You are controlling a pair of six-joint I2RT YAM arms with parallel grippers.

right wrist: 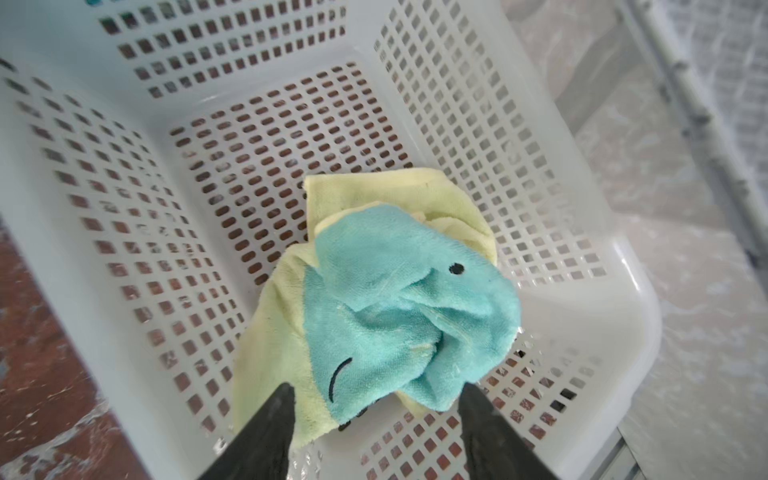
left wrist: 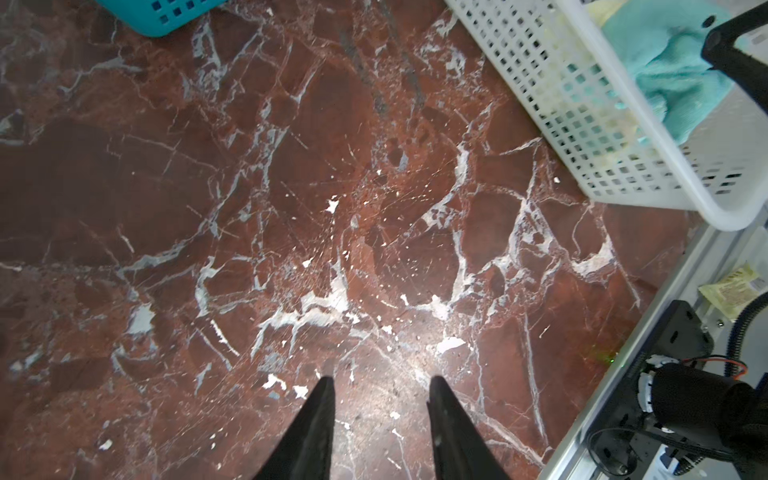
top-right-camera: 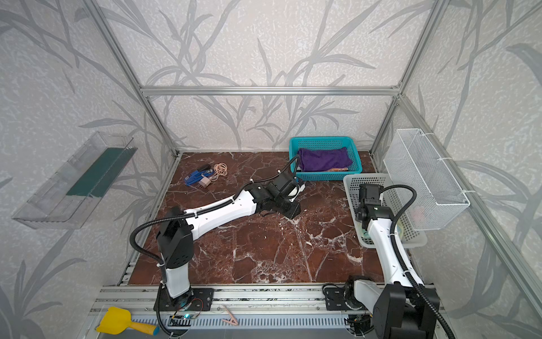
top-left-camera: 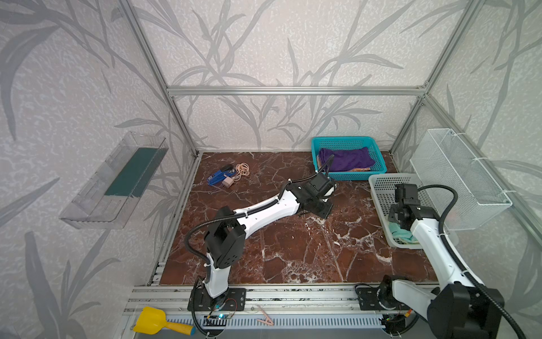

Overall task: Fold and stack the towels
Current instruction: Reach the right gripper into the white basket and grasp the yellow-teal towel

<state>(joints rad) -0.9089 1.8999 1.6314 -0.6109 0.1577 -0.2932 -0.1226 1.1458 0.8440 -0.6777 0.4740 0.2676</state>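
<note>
Marble tabletop [top-left-camera: 293, 249], two baskets [top-left-camera: 343, 141] [top-left-camera: 381, 190], perhaps three towels [top-left-camera: 346, 160] [top-left-camera: 361, 169] [top-left-camera: 400, 234]

The marble tabletop [top-left-camera: 293, 249] bears a teal basket [top-left-camera: 355, 175], a white basket [top-left-camera: 381, 190], a blue tool [top-left-camera: 216, 177] and rubber bands [top-left-camera: 242, 169].

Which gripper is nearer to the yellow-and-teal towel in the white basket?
Right. The right gripper hangs open just over the yellow-and-teal towel inside the white basket; the left gripper is open over bare marble tabletop, outside that basket.

White-black arms [top-left-camera: 265, 209], apparently ribbed cables [top-left-camera: 192, 233]
</note>
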